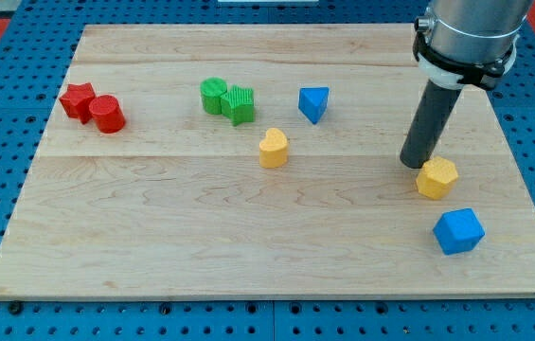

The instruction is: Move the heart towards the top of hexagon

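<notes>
A yellow heart (273, 148) lies near the middle of the wooden board (201, 246). A yellow hexagon (436, 178) lies at the view's right. My tip (414, 163) rests on the board just left of and slightly above the hexagon, touching or nearly touching it. The heart is far to the left of my tip.
A blue cube-like block (458, 232) lies below the hexagon. A blue triangle-like block (313, 103) lies above and right of the heart. A green cylinder (214, 96) and green star (240, 103) touch. A red star (78, 99) and red cylinder (108, 115) sit at the left.
</notes>
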Action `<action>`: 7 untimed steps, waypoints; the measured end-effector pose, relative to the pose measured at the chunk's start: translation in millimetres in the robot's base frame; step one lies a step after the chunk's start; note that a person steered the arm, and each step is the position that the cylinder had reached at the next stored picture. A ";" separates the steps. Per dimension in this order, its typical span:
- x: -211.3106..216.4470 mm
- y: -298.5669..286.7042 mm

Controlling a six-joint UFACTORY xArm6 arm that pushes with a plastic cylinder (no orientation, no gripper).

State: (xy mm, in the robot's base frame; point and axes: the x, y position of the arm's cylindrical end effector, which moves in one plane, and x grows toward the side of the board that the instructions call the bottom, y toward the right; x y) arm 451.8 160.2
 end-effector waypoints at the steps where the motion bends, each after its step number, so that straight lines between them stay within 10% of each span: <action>1: 17.6 -55.5; 3: -5.0 -203.7; 7: -52.3 -241.2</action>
State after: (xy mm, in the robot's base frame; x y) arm 399.5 -81.0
